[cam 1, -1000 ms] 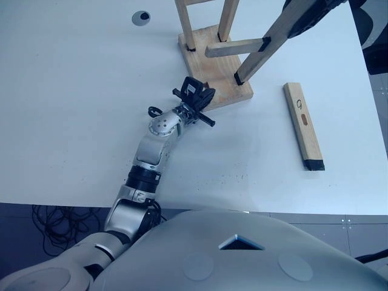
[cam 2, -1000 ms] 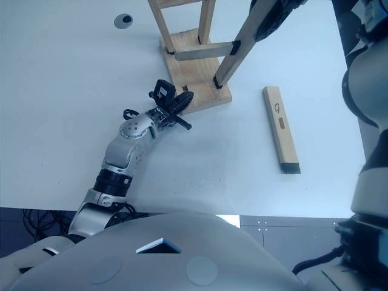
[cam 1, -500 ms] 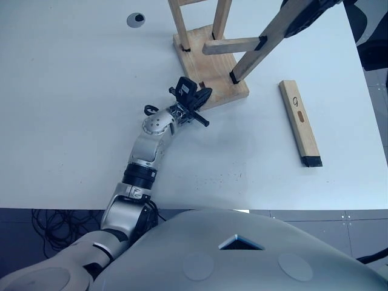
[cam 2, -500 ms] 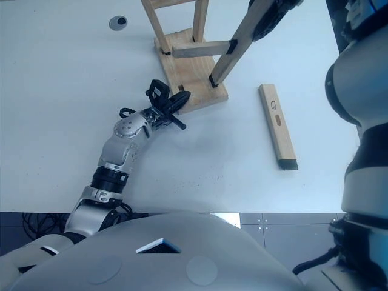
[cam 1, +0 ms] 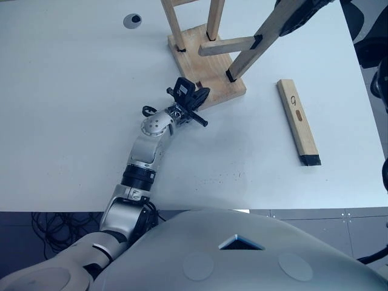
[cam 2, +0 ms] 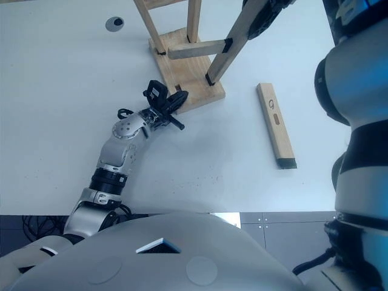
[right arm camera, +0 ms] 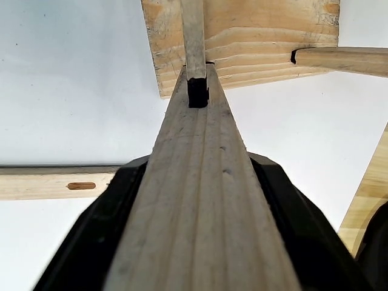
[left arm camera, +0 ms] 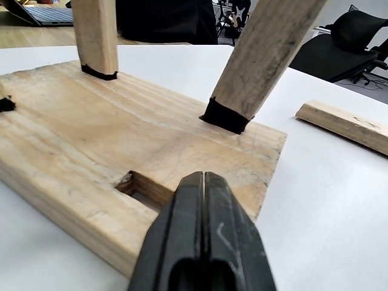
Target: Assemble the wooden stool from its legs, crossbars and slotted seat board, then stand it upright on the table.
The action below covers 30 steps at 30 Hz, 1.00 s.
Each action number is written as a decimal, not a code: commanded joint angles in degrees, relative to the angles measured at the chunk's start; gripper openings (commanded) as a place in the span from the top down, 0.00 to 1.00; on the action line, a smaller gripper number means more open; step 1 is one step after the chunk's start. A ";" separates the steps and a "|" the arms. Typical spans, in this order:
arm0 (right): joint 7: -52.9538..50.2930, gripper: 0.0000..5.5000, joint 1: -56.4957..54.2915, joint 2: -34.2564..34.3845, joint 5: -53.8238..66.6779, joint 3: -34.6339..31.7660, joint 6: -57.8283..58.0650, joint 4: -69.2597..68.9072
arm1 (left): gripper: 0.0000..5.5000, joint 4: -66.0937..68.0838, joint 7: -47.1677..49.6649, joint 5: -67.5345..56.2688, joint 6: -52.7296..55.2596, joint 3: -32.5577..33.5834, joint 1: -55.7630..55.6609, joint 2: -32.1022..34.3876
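The slotted seat board [cam 1: 212, 77] lies flat on the white table with two legs [cam 1: 171, 21] standing in its far slots. A third leg [cam 1: 259, 41] leans in its near right slot, with a crossbar [cam 1: 227, 46] whose other end is free. My right gripper [cam 1: 301, 12] is shut on that leaning leg [right arm camera: 200, 182] high up. My left gripper [left arm camera: 203, 180] is shut with nothing in it, its tip at the board's near edge beside an empty slot [left arm camera: 134, 184]. A loose wooden leg [cam 1: 297, 121] lies flat to the right of the board.
A round hole [cam 1: 132, 20] sits in the table's far left. The table's front edge [cam 1: 254, 210] runs close below my left arm, and its right edge [cam 1: 367, 103] lies just beyond the loose leg.
The whole picture has shifted a little, so the camera moved. Neither gripper nor the stool parts have visibly moved against one another.
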 commanded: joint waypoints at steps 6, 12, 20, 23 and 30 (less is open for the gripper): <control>0.13 0.33 1.37 1.72 -0.66 -2.33 -1.84 0.77 | 1.00 16.53 -2.26 3.66 0.71 -2.42 3.95 0.49; 0.14 0.33 -1.18 -1.09 -0.37 -0.82 -2.60 1.32 | 1.00 10.12 -2.54 3.00 5.09 -2.77 3.97 1.35; 0.14 0.33 -1.95 -3.89 2.25 1.91 -1.83 0.66 | 1.00 10.28 -4.06 3.18 5.71 -1.99 2.57 3.40; 0.14 0.42 -1.02 -4.37 4.04 3.17 -0.70 -0.06 | 1.00 10.88 -4.66 3.32 5.16 -1.90 2.42 3.79; 0.14 0.62 -0.31 -5.33 10.88 6.11 4.01 -3.55 | 1.00 11.90 -4.64 3.85 4.38 -2.40 2.58 3.58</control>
